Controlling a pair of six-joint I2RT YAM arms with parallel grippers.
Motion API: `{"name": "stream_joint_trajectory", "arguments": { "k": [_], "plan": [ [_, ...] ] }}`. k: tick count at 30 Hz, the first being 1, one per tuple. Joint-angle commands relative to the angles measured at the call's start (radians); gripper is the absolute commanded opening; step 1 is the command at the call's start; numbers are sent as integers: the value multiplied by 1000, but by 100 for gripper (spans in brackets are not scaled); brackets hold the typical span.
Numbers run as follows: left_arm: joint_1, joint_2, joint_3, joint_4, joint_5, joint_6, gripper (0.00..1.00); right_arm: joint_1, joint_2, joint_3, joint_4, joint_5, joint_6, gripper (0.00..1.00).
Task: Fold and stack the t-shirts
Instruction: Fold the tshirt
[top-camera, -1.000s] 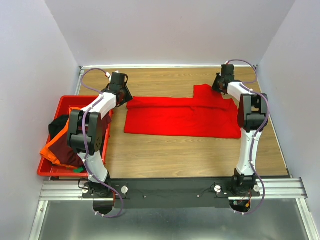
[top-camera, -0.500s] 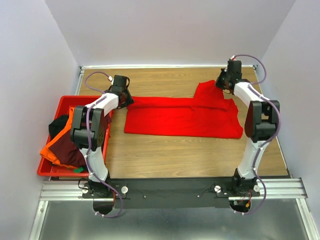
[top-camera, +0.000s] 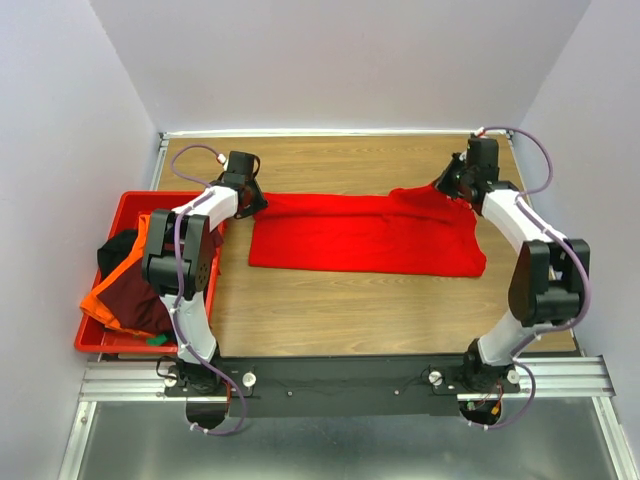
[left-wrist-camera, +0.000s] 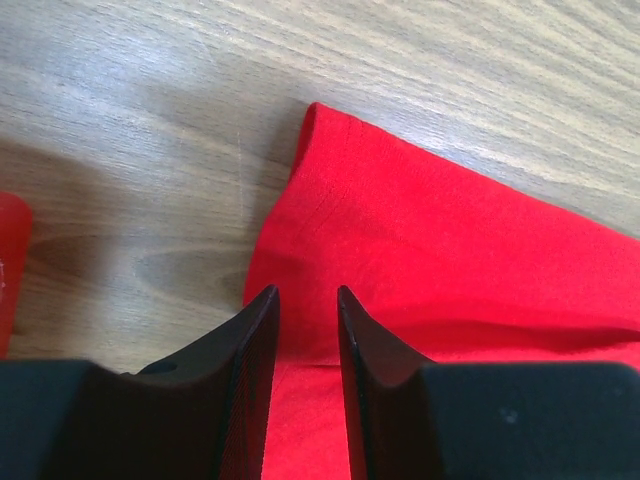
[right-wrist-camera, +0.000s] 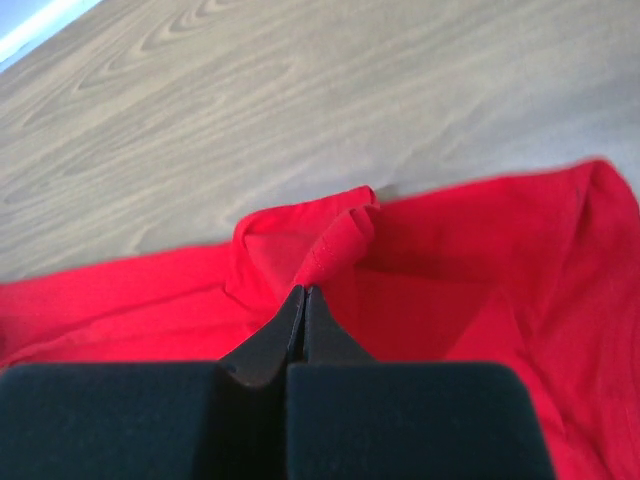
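Right gripper (right-wrist-camera: 303, 290) is clamping shut on a raised fold of the bright red t-shirt (top-camera: 360, 235), which is lying spread across the desk (top-camera: 330, 310), probably to stretch its far edge straight for folding. Left gripper (left-wrist-camera: 307, 292) is straddling the opposite corner, fingers narrowly parted; pinching or not, I cannot tell.

The left arm (top-camera: 180, 262) covers part of the crate (top-camera: 108, 347) and its heaped t-shirts (top-camera: 125, 300).

Pretty plain setup: light wood-grain table top (top-camera: 350, 305) boxed in by pale lavender-grey walls (top-camera: 340, 60) on the back and both sides, silver aluminium rail (top-camera: 120, 382) along the near edge, dull grey metal sheet (top-camera: 340, 445) below it, soft even lighting
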Motion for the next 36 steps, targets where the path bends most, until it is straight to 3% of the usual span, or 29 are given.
{"name": "stream_joint_trajectory", "arguments": {
  "k": [1, 11, 23, 33, 36],
  "plan": [
    [-6, -12, 24, -10, -3, 3, 37, 5, -110, -77, -10, -25, 43, 1],
    [-6, -18, 6, -10, -5, 1, 36, 5, -303, -207, -77, -36, 57, 0],
    [-6, -20, 1, -8, 5, 3, 36, 6, -390, -380, -103, -37, 49, 1],
    [-6, -28, 12, -8, 18, 6, 36, 5, -443, -511, -99, -62, 38, 11],
    [-8, -28, 15, -8, 26, 4, 36, 5, -445, -535, -91, -93, 37, 19]
  ]
}}
